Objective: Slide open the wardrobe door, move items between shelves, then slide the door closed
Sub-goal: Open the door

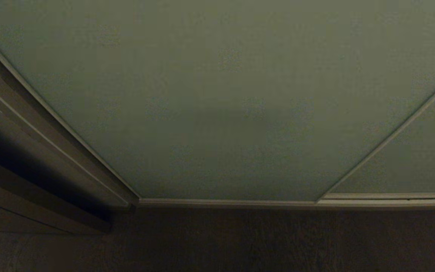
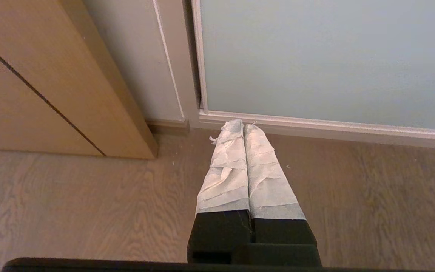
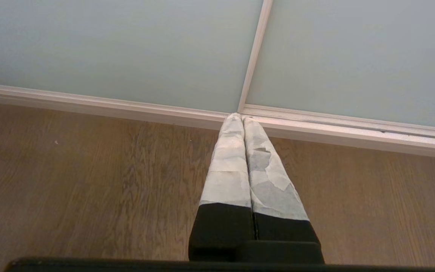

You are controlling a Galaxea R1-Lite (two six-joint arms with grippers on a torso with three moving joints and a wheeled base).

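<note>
The sliding wardrobe door [image 1: 217, 98] fills the head view as a pale grey-green panel in a slim cream frame, fully closed. A second like panel [image 1: 414, 158] overlaps it at the right. My left gripper [image 2: 243, 124] hangs shut over the floor, its taped fingers pressed together, pointing at the door's lower left corner [image 2: 202, 109]. My right gripper [image 3: 242, 118] is also shut and empty, pointing at the seam [image 3: 255, 56] between the two panels. The items and the shelves are hidden behind the door. Neither arm shows in the head view.
Brown wooden trim [image 1: 32, 151] and a wooden cabinet side [image 2: 51, 83] stand to the left of the wardrobe. Wood-grain floor [image 3: 89, 181] runs along the door's bottom rail [image 1: 240, 203].
</note>
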